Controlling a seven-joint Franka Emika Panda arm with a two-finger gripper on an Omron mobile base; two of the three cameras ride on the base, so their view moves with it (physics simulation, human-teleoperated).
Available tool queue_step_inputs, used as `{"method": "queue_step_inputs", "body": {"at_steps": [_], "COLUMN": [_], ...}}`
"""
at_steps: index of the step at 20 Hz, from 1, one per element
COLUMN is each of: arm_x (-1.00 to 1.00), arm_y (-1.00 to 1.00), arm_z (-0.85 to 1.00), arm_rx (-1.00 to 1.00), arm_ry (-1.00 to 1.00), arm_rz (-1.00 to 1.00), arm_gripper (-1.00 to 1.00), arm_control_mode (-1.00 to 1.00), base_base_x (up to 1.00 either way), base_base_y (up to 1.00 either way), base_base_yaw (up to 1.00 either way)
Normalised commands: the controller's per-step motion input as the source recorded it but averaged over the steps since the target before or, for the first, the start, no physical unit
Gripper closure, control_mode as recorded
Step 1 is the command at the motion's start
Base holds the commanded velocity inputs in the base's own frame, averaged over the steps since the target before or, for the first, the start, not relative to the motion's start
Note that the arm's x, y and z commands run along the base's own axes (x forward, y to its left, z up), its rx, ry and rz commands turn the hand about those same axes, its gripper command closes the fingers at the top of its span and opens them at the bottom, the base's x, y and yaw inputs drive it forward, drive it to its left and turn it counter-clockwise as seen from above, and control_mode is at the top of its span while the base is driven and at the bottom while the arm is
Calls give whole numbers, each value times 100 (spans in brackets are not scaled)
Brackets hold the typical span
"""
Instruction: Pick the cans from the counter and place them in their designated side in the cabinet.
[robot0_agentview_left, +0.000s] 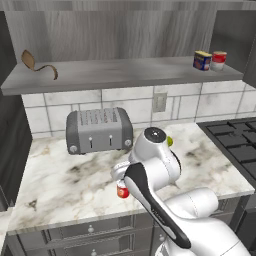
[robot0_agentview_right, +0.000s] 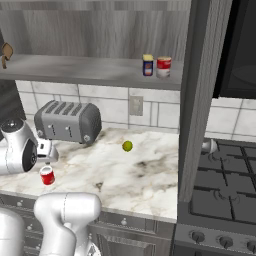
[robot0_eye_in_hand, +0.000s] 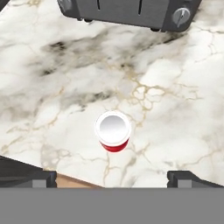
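While spread wide — claw (robot0_eye_in_hand: 112, 179) empty.

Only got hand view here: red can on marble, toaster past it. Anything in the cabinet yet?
Observer: Yes, a blue can and a banded red can stand side by side at the cabinet shelf's right end.
Operator: Other loose stuff on the counter?
Observer: A small yellow-green ball, right of the toaster.
Operator: What's right of the counter?
Observer: A stove.
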Motion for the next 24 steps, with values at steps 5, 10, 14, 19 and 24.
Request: {"method": "queue_step_inputs", "body": {"at_steps": [5,10,14,19,24], "arm_x": [13,14,15,9,7], "arm_y": [5,4,4,2,3], "arm_z": [-8,-8,-10,-13,-13], "arm_rx": [0,0,0,-2,-3], "arm_ry": [2,0,1,2,6], "arm_rz": [0,0,0,0,0], "arm_gripper": [-100,-100,-100,-100,-100], "arm_control_mode": [-100,-100,-100,-100,-100], "base_base_x": [0,0,0,0,0], "base_base_y": [0,0,0,0,0], "base_base_yaw": [0,0,0,0,0]}}
